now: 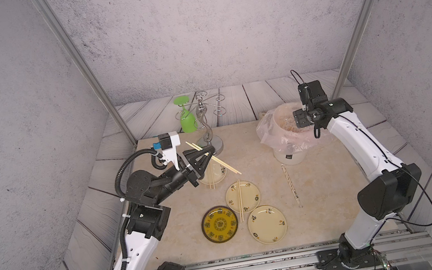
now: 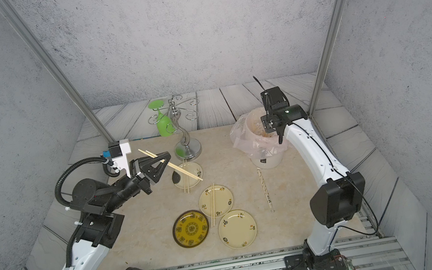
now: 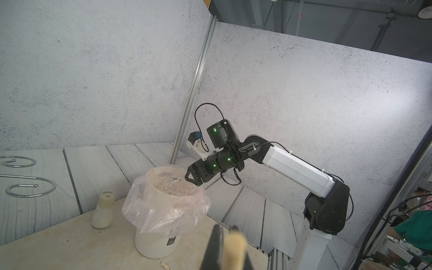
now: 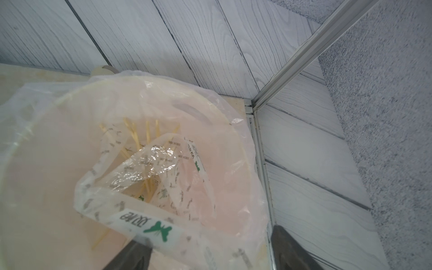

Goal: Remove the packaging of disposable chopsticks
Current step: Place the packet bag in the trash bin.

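Note:
My left gripper (image 1: pixel 209 152) (image 3: pixel 226 247) is shut on a bare pair of disposable chopsticks (image 1: pixel 222 164) (image 2: pixel 182 170), held slanted above a clear dish (image 1: pixel 216 174). My right gripper (image 4: pixel 210 252) (image 3: pixel 189 177) hangs over the white bin (image 1: pixel 288 156) with its jaws wide apart. An emptied piece of packaging (image 4: pixel 159 230) with a green butterfly mark lies across one finger (image 4: pixel 131 257) and droops into the pink bin bag (image 4: pixel 222 187). One more pair, in its packaging (image 1: pixel 291 185) (image 2: pixel 265 189), lies on the table left of the right arm.
Bare chopsticks lie across a cream plate (image 1: pixel 253 195) and across the clear dish. A dark yellow plate (image 1: pixel 219 224) and a second cream plate (image 1: pixel 267 224) sit near the front. A metal glass rack (image 1: pixel 207 131) with a green goblet (image 1: pixel 187 119) stands behind. A small white bottle (image 3: pixel 104 210) stands beside the bin.

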Robot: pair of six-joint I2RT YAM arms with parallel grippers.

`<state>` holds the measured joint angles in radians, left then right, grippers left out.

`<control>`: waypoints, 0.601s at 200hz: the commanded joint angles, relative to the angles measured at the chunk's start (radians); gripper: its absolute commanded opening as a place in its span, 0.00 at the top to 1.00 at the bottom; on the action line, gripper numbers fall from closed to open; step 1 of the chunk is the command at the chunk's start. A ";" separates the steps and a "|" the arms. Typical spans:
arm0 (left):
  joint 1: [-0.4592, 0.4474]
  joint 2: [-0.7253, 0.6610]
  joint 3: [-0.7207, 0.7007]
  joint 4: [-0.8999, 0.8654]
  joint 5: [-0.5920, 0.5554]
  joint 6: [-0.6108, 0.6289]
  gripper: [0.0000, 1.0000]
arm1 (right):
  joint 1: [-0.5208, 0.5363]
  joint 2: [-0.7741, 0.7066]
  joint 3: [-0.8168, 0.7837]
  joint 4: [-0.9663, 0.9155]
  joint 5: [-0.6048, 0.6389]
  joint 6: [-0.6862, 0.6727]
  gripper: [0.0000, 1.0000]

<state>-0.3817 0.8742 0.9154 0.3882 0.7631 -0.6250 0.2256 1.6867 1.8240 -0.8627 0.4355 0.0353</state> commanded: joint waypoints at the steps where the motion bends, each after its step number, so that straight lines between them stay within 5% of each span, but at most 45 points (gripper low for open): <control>1: 0.011 -0.009 0.006 0.020 0.001 0.009 1.00 | -0.001 -0.029 -0.003 -0.002 -0.059 0.053 0.11; 69: 0.010 -0.001 0.007 0.019 0.001 0.008 1.00 | -0.001 -0.139 -0.112 0.056 -0.172 0.097 0.03; 120: 0.010 -0.004 0.009 0.014 0.004 0.007 1.00 | -0.096 -0.038 -0.013 -0.055 0.006 0.081 0.01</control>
<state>-0.3817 0.8772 0.9154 0.3843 0.7631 -0.6250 0.1883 1.6093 1.7367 -0.8547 0.3676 0.1028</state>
